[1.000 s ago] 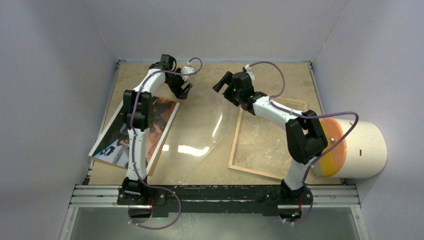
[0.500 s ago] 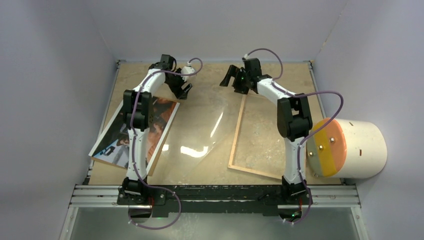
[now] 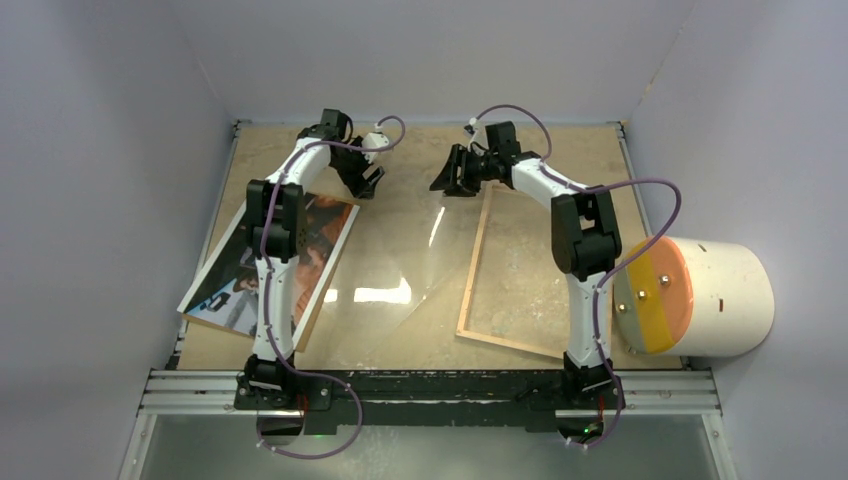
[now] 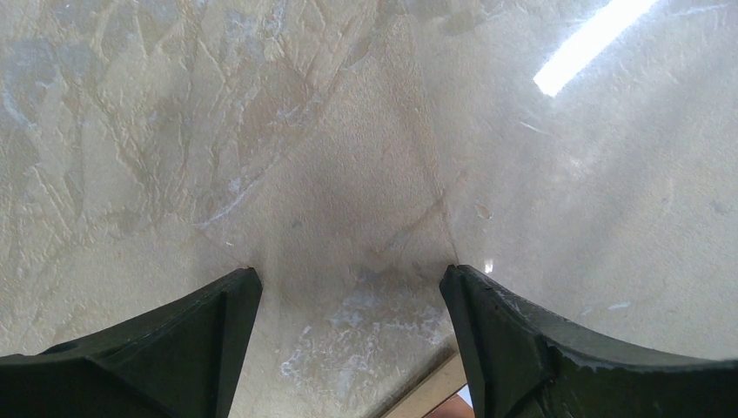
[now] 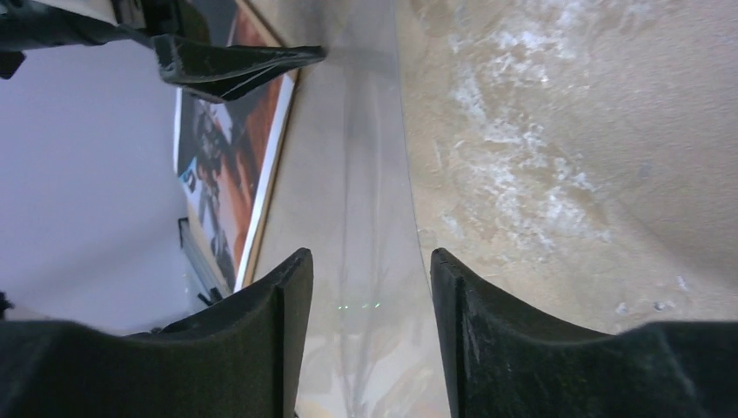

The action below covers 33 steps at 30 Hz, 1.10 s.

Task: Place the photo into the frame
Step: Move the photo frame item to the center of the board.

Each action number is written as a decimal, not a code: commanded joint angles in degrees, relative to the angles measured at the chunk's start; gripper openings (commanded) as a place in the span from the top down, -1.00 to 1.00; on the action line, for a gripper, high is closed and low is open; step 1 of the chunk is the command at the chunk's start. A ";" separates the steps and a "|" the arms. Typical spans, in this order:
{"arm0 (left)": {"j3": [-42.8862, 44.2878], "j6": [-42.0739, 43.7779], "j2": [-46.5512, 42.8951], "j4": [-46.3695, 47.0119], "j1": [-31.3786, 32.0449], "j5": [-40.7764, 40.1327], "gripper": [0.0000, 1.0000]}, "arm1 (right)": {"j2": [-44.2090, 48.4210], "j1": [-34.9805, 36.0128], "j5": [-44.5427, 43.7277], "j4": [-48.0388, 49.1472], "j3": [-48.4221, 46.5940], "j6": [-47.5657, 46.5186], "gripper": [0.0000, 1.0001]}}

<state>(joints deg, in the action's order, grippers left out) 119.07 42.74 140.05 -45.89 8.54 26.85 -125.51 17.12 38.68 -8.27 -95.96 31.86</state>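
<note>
While its two fingers stand partly apart with a plain gap between them, the right gripper (image 5: 370, 261) sits low over the far end of the clear sheet (image 3: 390, 270), whose edge runs into that gap ungripped. Just to its right lies the frame (image 3: 470, 270), wood face up and flat on the table (image 3: 410, 150). The left gripper (image 4: 348, 274) is spread wide and empty near the photo's far corner. The photo (image 3: 225, 290) lies picture-up at the table's left edge, outside the frame.
</note>
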 commanded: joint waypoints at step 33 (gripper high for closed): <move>-7.18 1.03 5.59 -12.12 1.22 -0.29 -0.59 | -1.30 3.89 7.69 -3.37 3.28 -3.46 0.29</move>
<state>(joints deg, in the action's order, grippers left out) 117.36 44.18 139.04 -45.60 8.67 27.83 -128.25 20.71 44.60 -11.20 -93.67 29.47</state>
